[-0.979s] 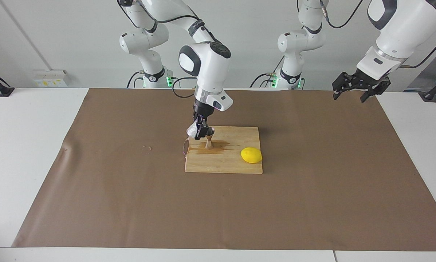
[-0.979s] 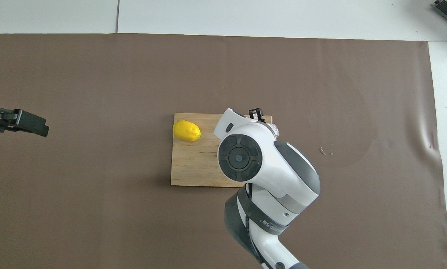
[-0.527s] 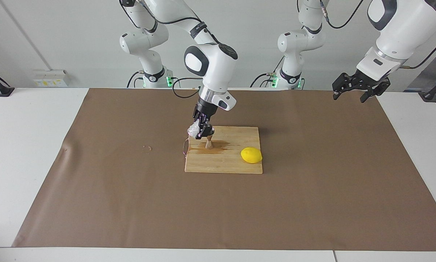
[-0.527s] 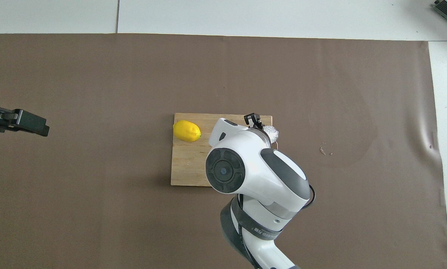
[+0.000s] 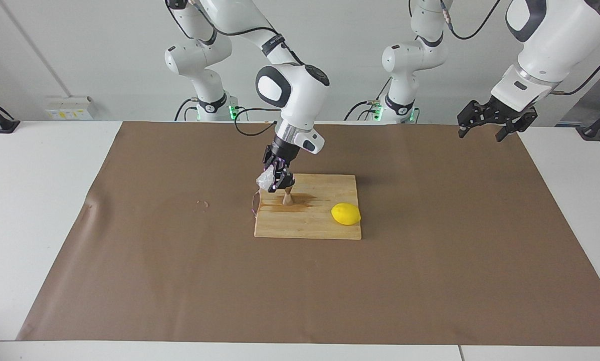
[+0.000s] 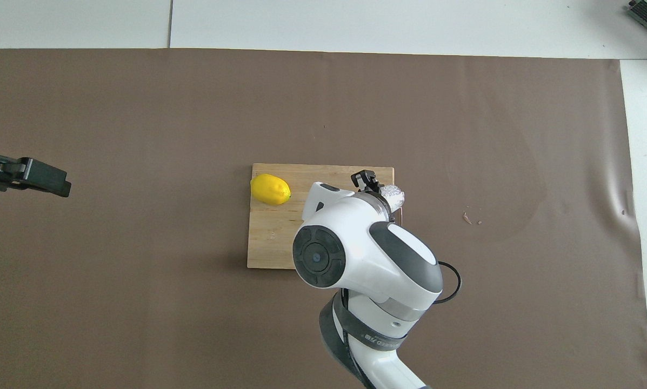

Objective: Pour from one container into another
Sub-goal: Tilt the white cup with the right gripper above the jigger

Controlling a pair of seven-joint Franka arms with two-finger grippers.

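Observation:
My right gripper (image 5: 276, 181) is shut on the small white crinkly cup (image 5: 265, 180) and holds it tilted just above the steel jigger (image 5: 287, 197). The jigger stands upright on the wooden board (image 5: 325, 226), in a brown wet stain (image 5: 302, 202). In the overhead view the cup (image 6: 395, 193) shows beside the right gripper (image 6: 378, 186); the arm hides the jigger there. My left gripper (image 5: 484, 128) waits open and empty, raised over the brown paper at the left arm's end, and also shows in the overhead view (image 6: 38, 178).
A yellow lemon (image 5: 346, 214) lies on the board (image 6: 269, 246) toward the left arm's end, also seen from overhead (image 6: 270, 189). A thin loop (image 5: 253, 203) lies at the board's edge below the cup. A small spill mark (image 5: 202, 203) is on the brown paper.
The right arm's wrist and elbow have drawn back toward the robots and sunk a little, while the cup stays tilted over the jigger. The left arm has not moved.

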